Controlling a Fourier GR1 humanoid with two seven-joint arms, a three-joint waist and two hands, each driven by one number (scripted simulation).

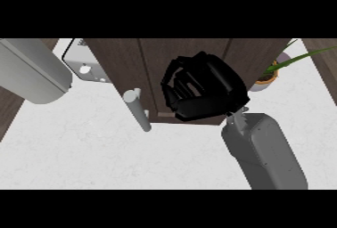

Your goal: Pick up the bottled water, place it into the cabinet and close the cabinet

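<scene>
Head view: the cabinet (197, 49) fills the upper middle as a front of dark wood panels with thin upright seams between them. None of its inside shows, so what it holds cannot be told. A grey bar handle (139, 111) juts out from the front near its lower left and slants down over the white table (99, 156). Just left of the dark panels, at the cabinet's edge, sits a pale metal part (84, 67) with a round knob on it; what it is cannot be made out.

The bottled water shows nowhere here. Whether it is shut behind the wood or hidden under the hand cannot be told.

The right hand (204, 91) lies over the middle panels, just right of the handle and not touching it. Its fingers (176, 87) are curled inward with nothing visible between them. The right forearm (263, 149) rises to it from the lower right.

The left forearm (33, 71) crosses the upper left corner and its hand lies beyond the edge. A potted plant (266, 79) stands on the table at the cabinet's right side, its green leaves reaching toward the upper right.
</scene>
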